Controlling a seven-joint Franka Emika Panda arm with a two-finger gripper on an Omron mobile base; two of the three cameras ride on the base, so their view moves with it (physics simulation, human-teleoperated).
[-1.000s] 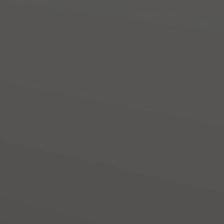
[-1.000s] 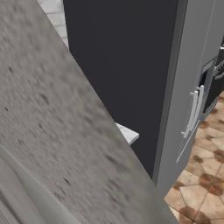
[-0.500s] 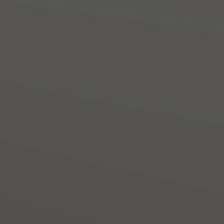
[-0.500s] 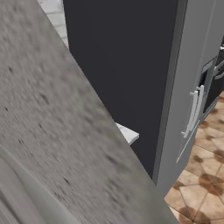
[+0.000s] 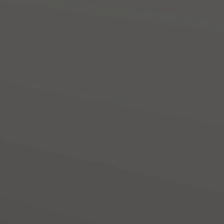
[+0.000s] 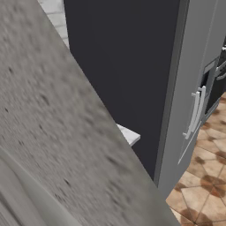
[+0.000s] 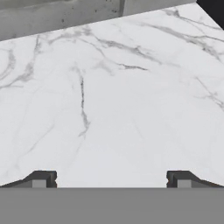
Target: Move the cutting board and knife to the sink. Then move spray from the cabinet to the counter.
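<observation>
Spreading across nearly the whole hand view, the white marble worktop (image 7: 131, 96) shows faint grey veins running over a smooth pale surface, with a grey speckled wall (image 7: 57, 17) along the top edge. The gripper (image 7: 111, 179) stands wide open with nothing between its dark fingertips (image 7: 41, 178), low in the frame. In the right base view a tall grey fridge (image 6: 194, 88) stands at right over brown floor tiles (image 6: 203, 176).

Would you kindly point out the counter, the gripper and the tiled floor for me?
counter (image 7: 131, 96): hand view, bare marble top.
gripper (image 7: 111, 179): hand view, midway between its two open fingertips.
tiled floor (image 6: 205, 185): right base view, brown tiles.
</observation>
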